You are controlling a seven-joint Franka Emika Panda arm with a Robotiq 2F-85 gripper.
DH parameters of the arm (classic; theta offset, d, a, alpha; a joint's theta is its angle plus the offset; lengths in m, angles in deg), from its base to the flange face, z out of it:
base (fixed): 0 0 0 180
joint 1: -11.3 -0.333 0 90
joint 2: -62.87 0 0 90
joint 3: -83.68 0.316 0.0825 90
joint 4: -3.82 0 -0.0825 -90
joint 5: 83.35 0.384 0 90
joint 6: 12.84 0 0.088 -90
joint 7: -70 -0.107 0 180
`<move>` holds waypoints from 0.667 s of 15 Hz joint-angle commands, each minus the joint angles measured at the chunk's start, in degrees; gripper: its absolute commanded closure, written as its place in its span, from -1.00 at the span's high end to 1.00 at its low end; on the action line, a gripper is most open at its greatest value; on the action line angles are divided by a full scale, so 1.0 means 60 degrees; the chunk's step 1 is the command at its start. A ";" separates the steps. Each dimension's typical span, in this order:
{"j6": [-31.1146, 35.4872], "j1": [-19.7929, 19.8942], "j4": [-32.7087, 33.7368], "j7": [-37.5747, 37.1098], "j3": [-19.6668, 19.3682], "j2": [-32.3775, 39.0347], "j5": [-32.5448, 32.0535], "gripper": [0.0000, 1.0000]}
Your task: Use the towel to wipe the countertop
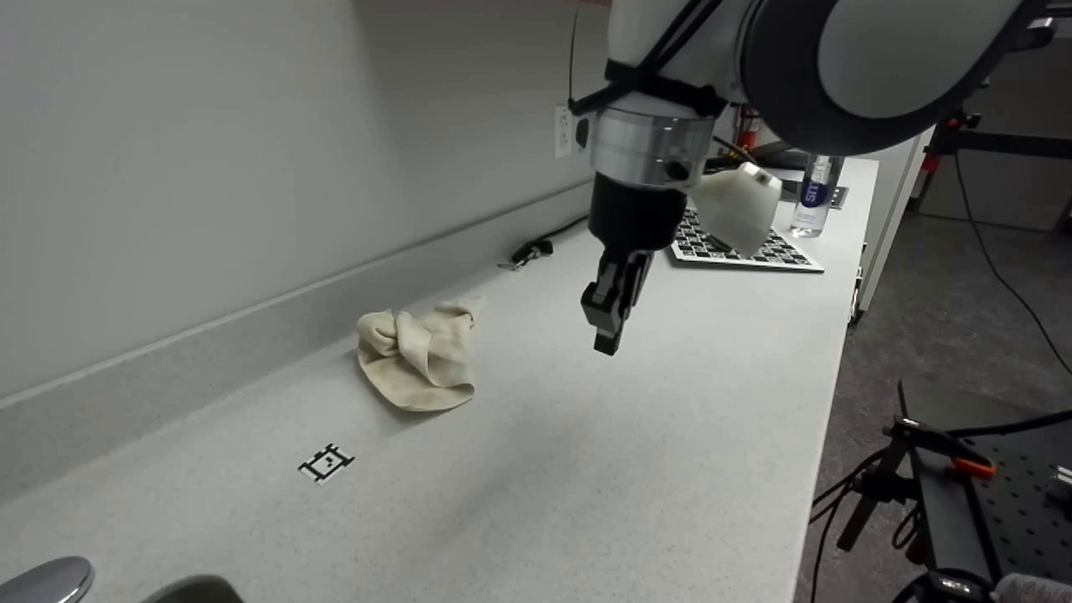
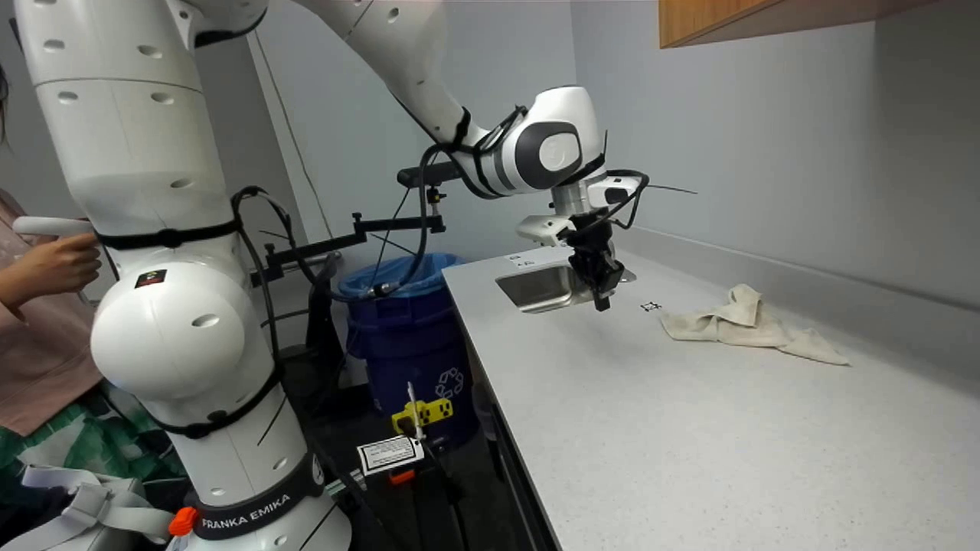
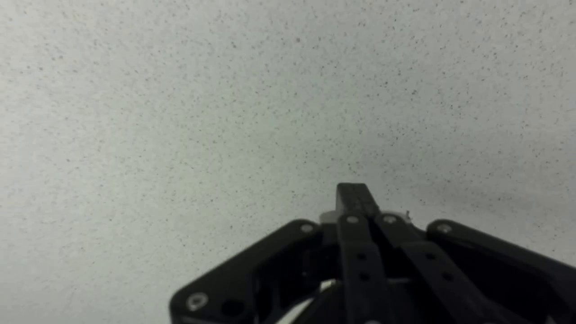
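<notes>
The cream towel [image 1: 419, 360] lies crumpled in folds near the backsplash; it shows in both exterior views, with a thin end of the towel [image 2: 811, 348] trailing along the counter. Under it stretches the white countertop [image 1: 653, 469], whose speckled surface [image 3: 180, 135] fills the wrist view. My gripper [image 1: 605, 325] hangs in the air above the counter, apart from the towel and nearer the counter's front edge. In the wrist view the two fingertips [image 3: 357, 193] meet with nothing between them, so the gripper is shut and empty. No part of the towel enters the wrist view.
A black-and-white marker [image 1: 327, 462] lies beside the towel. Behind the arm are a checkered board [image 1: 703, 243] and a clear bottle [image 1: 812, 197]. A small black item [image 1: 532, 251] sits by the backsplash [image 1: 276, 314]. A steel sink [image 2: 536, 289] is set into the counter.
</notes>
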 commanded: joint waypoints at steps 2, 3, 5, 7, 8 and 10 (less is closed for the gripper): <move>0.0049 0.0459 -0.1161 -0.0027 0.0298 -0.1555 -0.0578 -1.00; 0.0119 0.0519 -0.1332 -0.0052 0.0335 -0.1801 -0.0629 -1.00; 0.0154 0.0646 -0.1578 -0.0216 0.0434 -0.2213 -0.0722 -0.48; 0.0165 0.0755 -0.1753 -0.0124 0.0550 -0.2533 -0.0614 -0.32; 0.0222 0.0800 -0.1827 -0.0104 0.0600 -0.2656 -0.0557 -0.18; 0.0324 0.0897 -0.1963 -0.0139 0.0707 -0.2869 -0.0536 0.13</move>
